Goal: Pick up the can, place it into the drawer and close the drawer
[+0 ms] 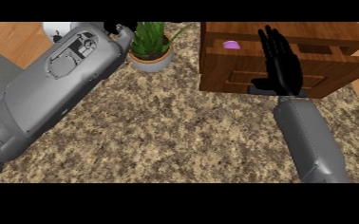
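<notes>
While the right hand (282, 61) lies straight-fingered, the can's (231, 44) axis is unclear.

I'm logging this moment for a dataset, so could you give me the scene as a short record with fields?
surface: speckled brown granite counter
drawer unit: wooden drawer cabinet, at the view's upper right
inside drawer: small purple object, too small to identify
plant: green plant in a grey pot, left of the cabinet
right hand: open, fingers straight, over the cabinet front
left hand: mostly out of view past the top edge
</notes>
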Motion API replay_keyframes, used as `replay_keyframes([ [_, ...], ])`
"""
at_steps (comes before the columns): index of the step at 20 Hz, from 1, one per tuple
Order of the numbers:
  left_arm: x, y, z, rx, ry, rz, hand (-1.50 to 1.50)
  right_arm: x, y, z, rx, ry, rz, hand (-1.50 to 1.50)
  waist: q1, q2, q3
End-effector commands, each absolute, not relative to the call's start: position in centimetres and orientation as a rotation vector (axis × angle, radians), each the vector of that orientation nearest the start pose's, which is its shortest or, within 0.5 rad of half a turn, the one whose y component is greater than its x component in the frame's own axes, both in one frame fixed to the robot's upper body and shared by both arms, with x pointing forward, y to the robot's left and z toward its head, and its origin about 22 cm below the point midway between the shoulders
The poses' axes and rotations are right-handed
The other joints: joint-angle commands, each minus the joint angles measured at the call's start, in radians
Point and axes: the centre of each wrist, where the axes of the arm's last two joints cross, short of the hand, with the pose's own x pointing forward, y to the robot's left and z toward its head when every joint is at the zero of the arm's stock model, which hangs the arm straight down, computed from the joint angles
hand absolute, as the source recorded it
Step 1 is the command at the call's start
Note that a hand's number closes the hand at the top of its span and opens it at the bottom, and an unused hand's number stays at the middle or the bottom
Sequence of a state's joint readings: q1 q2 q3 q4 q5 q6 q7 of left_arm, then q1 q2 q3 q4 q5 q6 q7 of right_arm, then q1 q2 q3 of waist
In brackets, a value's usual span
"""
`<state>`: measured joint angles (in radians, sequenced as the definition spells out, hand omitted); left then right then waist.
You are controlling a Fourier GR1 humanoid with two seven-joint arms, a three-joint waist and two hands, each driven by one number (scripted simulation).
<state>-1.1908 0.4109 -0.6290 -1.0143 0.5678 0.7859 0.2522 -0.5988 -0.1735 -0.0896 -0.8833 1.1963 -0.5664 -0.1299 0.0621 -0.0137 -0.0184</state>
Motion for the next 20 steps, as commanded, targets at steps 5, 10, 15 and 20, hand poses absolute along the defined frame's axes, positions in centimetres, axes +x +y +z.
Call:
replay_keyframes([
  [5,39.0,11.9,20.6,0.231,-1.716,-0.058,-1.5,41.1,-22.0,1.5,-1.342,-1.651,0.84,-1.5,0.019,0.029,0.021],
  [10,38.0,12.4,18.9,0.24,-1.73,-0.054,-1.5,42.8,-21.8,3.0,-1.367,-1.673,0.837,-1.5,0.009,0.033,0.021],
  [15,36.7,13.3,17.3,0.236,-1.731,-0.071,-1.5,44.1,-22.2,4.9,-1.405,-1.666,0.824,-1.5,0.037,0.043,0.021],
  [20,36.0,13.7,17.0,0.233,-1.709,-0.097,-1.5,45.9,-20.8,8.8,-1.384,-1.676,0.804,-1.5,0.029,0.037,0.02],
])
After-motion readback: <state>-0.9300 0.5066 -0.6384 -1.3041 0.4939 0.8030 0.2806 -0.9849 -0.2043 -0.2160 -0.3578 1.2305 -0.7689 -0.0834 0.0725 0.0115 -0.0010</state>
